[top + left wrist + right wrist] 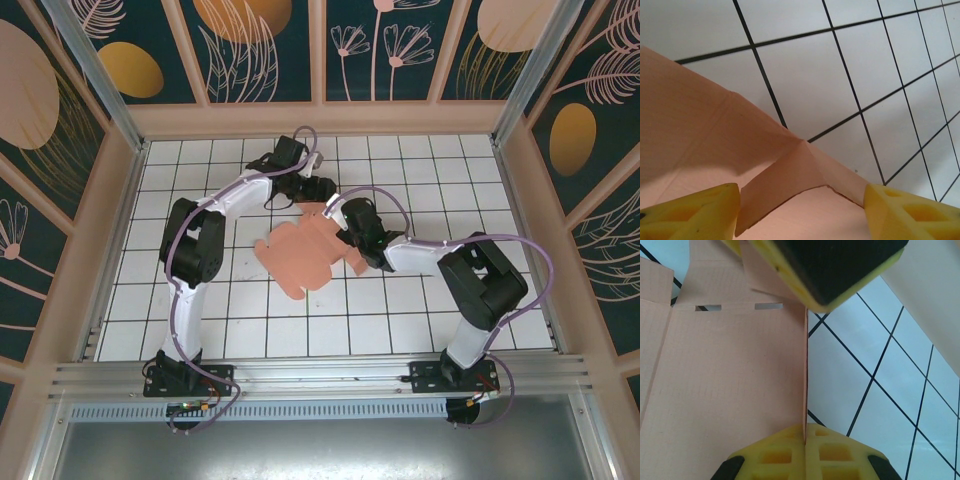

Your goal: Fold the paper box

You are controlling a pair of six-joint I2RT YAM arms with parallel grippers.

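The paper box [298,258] is a salmon-pink flat blank with flaps, lying mid-table on the white tiles. Its far right corner is lifted. My right gripper [345,228] is at that corner. In the right wrist view the right gripper [805,440] is shut on the thin edge of an upright panel [740,390]. My left gripper [318,197] reaches in from the far side. Its yellow fingers [690,212] stand apart in the left wrist view, with a folded corner flap [785,185] of the card between them. One left finger [830,270] shows at the top of the right wrist view.
The white tiled floor [420,170] with black grid lines is boxed in by pink-framed patterned walls [330,115]. An aluminium rail [320,375] runs along the near edge, where both arm bases sit. Bare tiles lie to the left and right of the blank.
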